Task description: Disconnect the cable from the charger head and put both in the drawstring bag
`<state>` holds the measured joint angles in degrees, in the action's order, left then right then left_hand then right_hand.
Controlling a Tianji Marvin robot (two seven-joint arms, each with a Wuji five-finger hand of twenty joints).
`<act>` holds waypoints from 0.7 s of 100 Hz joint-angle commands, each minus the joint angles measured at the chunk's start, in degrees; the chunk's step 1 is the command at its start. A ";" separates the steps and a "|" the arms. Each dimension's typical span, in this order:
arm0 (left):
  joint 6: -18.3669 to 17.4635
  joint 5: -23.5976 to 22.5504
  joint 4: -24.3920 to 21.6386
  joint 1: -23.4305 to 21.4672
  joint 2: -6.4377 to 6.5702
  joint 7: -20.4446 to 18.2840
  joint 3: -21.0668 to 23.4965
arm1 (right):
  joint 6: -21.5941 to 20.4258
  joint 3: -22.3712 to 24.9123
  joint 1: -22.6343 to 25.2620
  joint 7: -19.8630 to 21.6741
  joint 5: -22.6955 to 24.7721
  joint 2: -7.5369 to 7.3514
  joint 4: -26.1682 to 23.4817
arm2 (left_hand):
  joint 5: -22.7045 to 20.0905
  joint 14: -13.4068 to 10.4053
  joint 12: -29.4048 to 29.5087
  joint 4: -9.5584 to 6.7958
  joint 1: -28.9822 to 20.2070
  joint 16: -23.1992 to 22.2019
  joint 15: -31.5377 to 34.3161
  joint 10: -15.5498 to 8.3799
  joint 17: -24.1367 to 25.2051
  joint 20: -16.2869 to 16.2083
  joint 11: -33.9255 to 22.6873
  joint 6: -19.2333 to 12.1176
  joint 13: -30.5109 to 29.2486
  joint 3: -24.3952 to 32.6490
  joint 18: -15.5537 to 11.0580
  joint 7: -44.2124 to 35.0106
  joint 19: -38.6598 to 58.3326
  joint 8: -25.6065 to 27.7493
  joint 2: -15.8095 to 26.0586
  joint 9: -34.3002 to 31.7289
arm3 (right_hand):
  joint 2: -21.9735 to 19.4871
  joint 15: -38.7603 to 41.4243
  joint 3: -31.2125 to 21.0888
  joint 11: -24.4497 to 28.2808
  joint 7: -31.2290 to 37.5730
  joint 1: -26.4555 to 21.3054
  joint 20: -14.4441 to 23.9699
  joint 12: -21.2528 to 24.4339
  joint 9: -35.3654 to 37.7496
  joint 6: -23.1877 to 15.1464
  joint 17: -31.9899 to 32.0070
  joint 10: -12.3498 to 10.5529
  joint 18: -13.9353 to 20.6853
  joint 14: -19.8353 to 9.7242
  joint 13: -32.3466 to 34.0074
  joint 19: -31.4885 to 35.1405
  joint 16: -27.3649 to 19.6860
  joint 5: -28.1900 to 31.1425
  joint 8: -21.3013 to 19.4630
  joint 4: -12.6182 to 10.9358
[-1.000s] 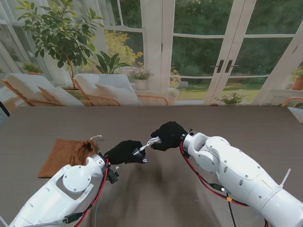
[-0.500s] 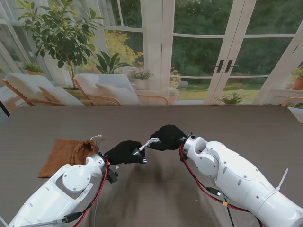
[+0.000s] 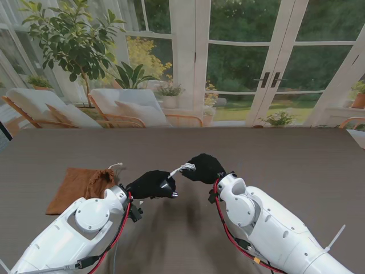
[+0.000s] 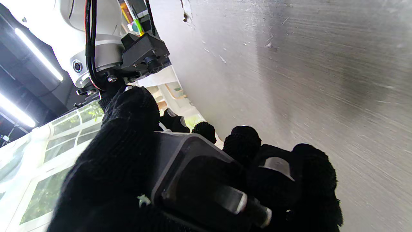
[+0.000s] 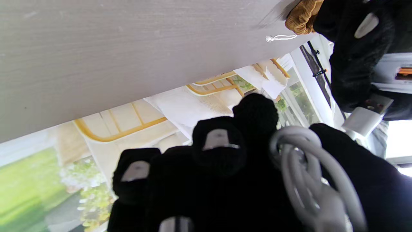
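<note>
Left hand: your black-gloved left hand (image 3: 151,184) was raised over the middle of the table (image 3: 296,154), fingers clamped around the charger head (image 4: 193,174).
Charger head: a dark block with its metal prongs showing in the left wrist view, held off the tabletop.
Right hand: your right hand (image 3: 203,167) sat just beside the left one, slightly farther from you, closed around a coiled bundle of white cable (image 5: 309,170).
Cable: a short white stretch (image 3: 178,170) ran between your two hands; you could not tell from these views whether its plug was seated in the charger.
Drawstring bag: the brown bag (image 3: 80,187) lay flat on the table to your left, near your left arm, with its white cord (image 3: 116,166) trailing at the mouth.
</note>
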<state>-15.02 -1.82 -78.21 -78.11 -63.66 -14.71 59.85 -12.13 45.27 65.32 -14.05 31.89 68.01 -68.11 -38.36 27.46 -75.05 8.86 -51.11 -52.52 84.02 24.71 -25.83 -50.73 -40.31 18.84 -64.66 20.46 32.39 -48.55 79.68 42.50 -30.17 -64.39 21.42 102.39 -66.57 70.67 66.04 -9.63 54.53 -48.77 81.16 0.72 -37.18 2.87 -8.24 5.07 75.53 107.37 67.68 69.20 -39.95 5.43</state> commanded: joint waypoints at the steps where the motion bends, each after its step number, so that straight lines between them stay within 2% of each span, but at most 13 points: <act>1: 0.08 0.19 0.01 0.11 -0.07 -1.45 -0.13 | 1.06 0.07 0.94 0.09 -0.22 0.78 -0.68 | -2.52 -0.63 0.40 -1.71 -21.09 -0.64 2.51 -1.57 1.50 -2.73 -1.25 -3.44 0.06 4.55 -3.60 -4.18 1.85 0.24 12.01 -2.37 | 0.20 4.10 -5.96 7.73 2.98 -3.64 3.28 -0.11 2.18 6.88 -32.40 13.13 2.07 1.95 -1.00 12.61 1.47 7.60 -0.25 -0.99; 33: 0.24 -0.14 -0.16 0.13 0.20 -2.29 -0.19 | 7.58 1.62 2.67 -2.28 -4.50 2.42 -1.63 | -2.96 -1.03 0.06 -1.57 -21.17 -0.86 3.60 -1.81 0.99 -3.17 -2.71 -3.71 -0.62 4.64 -3.91 -5.15 2.34 1.20 11.88 -2.82 | 1.98 4.08 -6.40 8.61 3.18 -4.99 4.67 0.00 2.15 8.61 -32.51 13.71 1.66 1.87 -0.98 12.61 1.98 7.75 -0.88 -0.85; 51: 0.36 -0.96 -0.04 0.22 0.09 -1.55 -0.20 | 7.62 1.24 1.66 -2.05 -2.78 2.05 -1.13 | -2.58 -0.70 0.56 -1.65 -21.02 -0.43 2.58 -1.57 1.62 -3.12 -1.92 -3.42 0.34 4.64 -3.84 -4.32 1.83 0.65 11.94 -1.88 | 0.53 3.89 -4.70 8.74 2.46 -4.68 4.45 0.07 2.12 7.39 -32.64 11.83 3.19 -0.31 -0.83 12.61 1.97 7.57 -0.92 -0.91; 59: 0.23 -3.00 0.21 0.55 0.14 -0.75 -0.36 | 7.55 0.98 1.03 -1.87 -1.76 1.83 -0.87 | -2.69 -1.26 1.55 -1.74 -20.91 0.06 0.34 -1.94 2.84 -2.85 -0.26 -3.58 2.64 4.54 -4.03 -3.92 0.89 0.16 11.83 0.11 | 0.12 3.82 -3.96 8.63 1.89 -4.68 4.20 0.10 2.11 6.97 -32.66 11.58 3.84 -1.01 -0.78 12.61 1.91 7.45 -0.97 -0.94; 61: 0.21 -3.53 0.27 0.66 0.19 -0.67 -0.41 | 7.49 0.90 0.83 -1.89 -1.35 1.77 -0.75 | -2.76 -1.58 1.87 -1.75 -20.79 0.10 -0.30 -2.13 3.37 -2.74 0.09 -3.70 3.46 4.52 -4.28 -3.84 0.55 -0.02 11.82 0.66 | 0.01 3.80 -3.73 8.69 1.80 -4.62 4.13 0.09 2.10 6.85 -32.66 10.63 3.99 -1.30 -0.76 12.61 1.88 7.45 -1.05 -0.95; 66: 0.34 -4.91 0.47 0.96 0.23 -0.28 -0.64 | 7.52 0.83 0.53 -1.98 -0.77 1.68 -0.67 | -2.79 -1.98 2.38 -1.79 -20.72 0.09 -1.42 -2.15 4.76 -2.59 0.81 -3.71 5.42 4.49 -4.67 -3.68 -0.14 -0.30 11.87 2.36 | 0.00 3.78 -3.40 8.70 1.74 -4.70 4.00 0.08 2.10 6.79 -32.69 10.11 4.31 -1.52 -0.75 12.61 1.86 7.44 -1.15 -0.97; 70: 0.44 -6.21 0.75 1.28 0.24 0.21 -0.95 | 7.66 0.83 0.32 -1.93 -0.37 1.59 -0.70 | -2.74 -2.17 1.10 -1.81 -20.79 -0.36 -2.34 -2.09 5.74 -2.61 0.37 -3.72 6.87 4.40 -5.08 -3.74 -0.65 -0.46 11.91 3.63 | -0.09 3.76 -3.07 8.70 1.68 -4.74 3.93 0.07 2.11 6.70 -32.69 10.07 4.47 -1.72 -0.74 12.61 1.84 7.37 -1.23 -0.99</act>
<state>-14.86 -8.22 -77.85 -77.47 -63.38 -13.89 59.14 -4.40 45.99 66.16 -16.82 31.22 69.75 -68.57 -37.60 27.91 -73.38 8.87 -53.54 -52.57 81.74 24.95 -22.32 -51.38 -39.67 18.42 -60.51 18.91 31.60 -47.61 77.58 42.22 -29.95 -60.93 22.09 102.78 -67.61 70.92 65.17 -11.37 55.99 -48.44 81.16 1.65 -37.18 3.59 -9.25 5.80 75.50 107.37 68.40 69.80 -40.01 5.45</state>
